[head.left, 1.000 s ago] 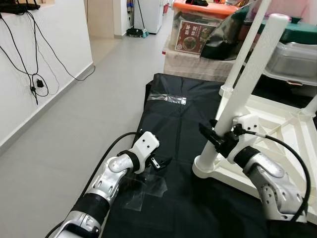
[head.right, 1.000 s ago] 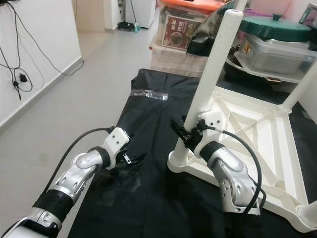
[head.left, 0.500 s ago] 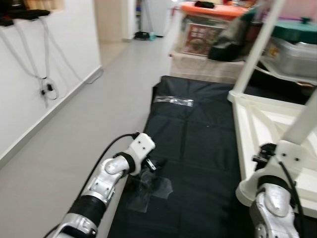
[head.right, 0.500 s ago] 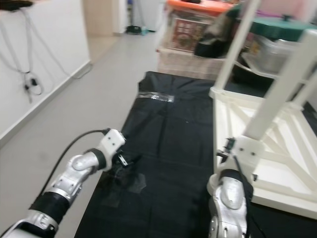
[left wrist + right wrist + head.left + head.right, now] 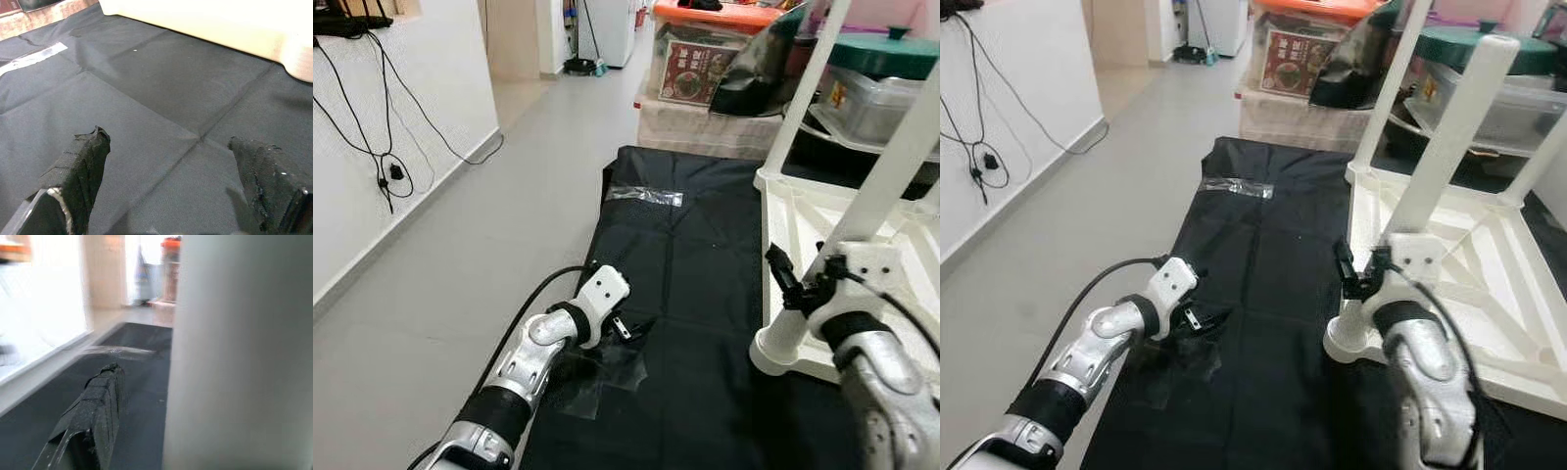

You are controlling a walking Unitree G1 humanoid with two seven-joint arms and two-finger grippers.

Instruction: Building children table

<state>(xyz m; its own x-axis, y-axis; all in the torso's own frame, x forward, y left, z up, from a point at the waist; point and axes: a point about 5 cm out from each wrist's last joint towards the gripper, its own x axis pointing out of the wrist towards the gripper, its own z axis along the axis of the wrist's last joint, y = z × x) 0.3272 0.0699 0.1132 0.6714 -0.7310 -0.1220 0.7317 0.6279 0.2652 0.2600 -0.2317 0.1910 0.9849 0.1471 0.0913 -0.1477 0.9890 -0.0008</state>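
On the black sheet (image 5: 695,245), the upturned white bench (image 5: 1474,264) lies; right claw (image 5: 1356,279) is open beside its leg (image 5: 1445,147); left claw (image 5: 171,181) hovers open.

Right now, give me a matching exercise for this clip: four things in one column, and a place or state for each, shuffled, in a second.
Things:
1. left tool
2. right tool
3. white table
4. strip of clear tape

Places or states:
A. upside down, legs pointing up
B. open, low over the black sheet
C. stuck flat at the sheet's far end
D. at the base of the near table leg

Pairs: 1-B, 2-D, 3-A, 4-C
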